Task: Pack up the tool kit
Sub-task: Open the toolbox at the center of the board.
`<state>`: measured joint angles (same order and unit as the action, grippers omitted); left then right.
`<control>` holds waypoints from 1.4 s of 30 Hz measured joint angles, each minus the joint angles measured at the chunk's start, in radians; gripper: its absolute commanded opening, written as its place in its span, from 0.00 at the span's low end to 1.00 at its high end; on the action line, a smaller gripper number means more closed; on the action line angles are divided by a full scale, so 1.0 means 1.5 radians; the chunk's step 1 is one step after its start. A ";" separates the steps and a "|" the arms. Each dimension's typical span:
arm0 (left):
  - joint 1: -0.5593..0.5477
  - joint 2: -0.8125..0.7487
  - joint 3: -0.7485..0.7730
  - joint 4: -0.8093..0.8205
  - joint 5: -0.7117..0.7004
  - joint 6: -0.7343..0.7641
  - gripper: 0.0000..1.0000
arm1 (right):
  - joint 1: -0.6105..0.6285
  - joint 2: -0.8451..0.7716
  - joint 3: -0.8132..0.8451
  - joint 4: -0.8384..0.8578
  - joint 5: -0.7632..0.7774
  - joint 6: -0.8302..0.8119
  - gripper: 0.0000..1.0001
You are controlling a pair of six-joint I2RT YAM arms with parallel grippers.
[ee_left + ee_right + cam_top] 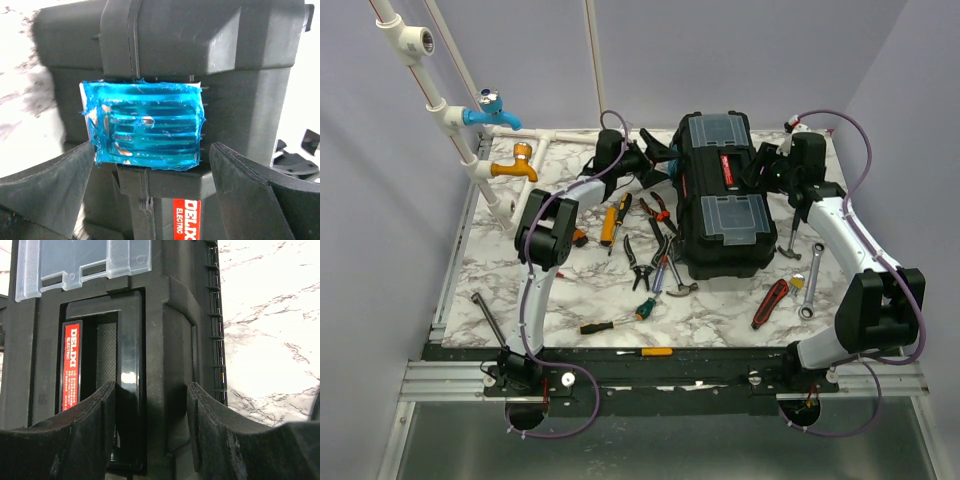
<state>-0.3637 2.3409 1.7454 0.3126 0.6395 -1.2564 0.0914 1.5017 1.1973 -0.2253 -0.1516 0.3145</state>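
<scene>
The black tool kit box (720,200) lies closed in the middle of the table, with two clear-lidded compartments and a red-labelled handle. My left gripper (657,162) is at its left side, open. In the left wrist view its fingers (60,180) stand on either side of a teal latch (147,125) without touching it. My right gripper (767,167) is at the box's right side. In the right wrist view it (150,395) is closed across the box's rim beside the handle recess (105,350). Loose pliers (640,262), screwdrivers (613,220), a hammer (672,275) and a wrench (811,283) lie around the box.
A blue tap (490,108) and an orange tap (515,165) on white pipes stand at the back left. A red-handled tool (770,303) lies right of the box. A yellow screwdriver (648,352) lies at the front edge and a metal rod (490,318) at the front left.
</scene>
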 measured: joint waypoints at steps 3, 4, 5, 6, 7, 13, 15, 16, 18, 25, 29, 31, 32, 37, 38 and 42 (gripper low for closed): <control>0.011 0.061 0.014 0.137 0.044 -0.111 0.97 | -0.006 0.000 0.000 0.001 0.002 0.002 0.17; 0.015 0.091 0.030 0.189 0.056 -0.153 0.97 | -0.009 0.000 0.000 0.002 0.003 0.004 0.17; 0.016 0.118 0.042 0.230 0.060 -0.189 0.97 | -0.012 0.000 0.000 0.002 0.003 0.006 0.17; 0.015 0.139 0.052 0.262 0.064 -0.218 0.97 | -0.012 0.001 0.000 0.002 0.003 0.007 0.17; 0.010 0.159 0.056 0.298 0.066 -0.253 0.97 | -0.012 0.001 0.000 0.002 0.003 0.007 0.17; -0.002 0.176 0.057 0.377 0.071 -0.326 0.96 | -0.014 0.001 0.000 0.002 0.002 0.008 0.17; -0.005 0.176 0.057 0.376 0.070 -0.327 0.87 | -0.014 0.001 0.000 0.002 0.000 0.007 0.17; -0.005 0.176 0.057 0.376 0.070 -0.327 0.76 | -0.014 0.001 0.000 0.002 -0.001 0.008 0.17; -0.005 0.181 0.064 0.377 0.070 -0.334 0.44 | -0.014 0.001 0.001 0.002 -0.001 0.008 0.17; 0.009 0.245 0.128 0.496 0.044 -0.422 0.00 | -0.032 0.005 0.003 0.005 0.018 0.016 0.17; 0.010 0.198 0.031 0.512 0.007 -0.396 0.00 | -0.026 0.006 0.003 0.006 0.014 0.016 0.17; 0.012 0.177 0.001 0.513 0.003 -0.381 0.00 | -0.025 0.006 0.003 0.008 0.010 0.014 0.17; 0.013 0.166 -0.012 0.510 0.002 -0.372 0.00 | -0.025 0.006 0.003 0.008 0.008 0.014 0.17; 0.013 0.145 -0.033 0.495 0.003 -0.332 0.97 | -0.025 0.006 0.003 0.008 0.003 0.012 0.17; 0.013 0.138 -0.045 0.493 0.003 -0.327 0.98 | -0.021 0.006 0.003 0.010 0.001 0.011 0.17; 0.004 0.057 -0.142 0.462 0.000 -0.270 0.98 | -0.013 0.006 0.003 0.010 0.005 0.007 0.17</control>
<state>-0.3584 2.4264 1.5322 1.0054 0.6395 -1.6611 0.0719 1.5108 1.2022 -0.2108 -0.1436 0.3256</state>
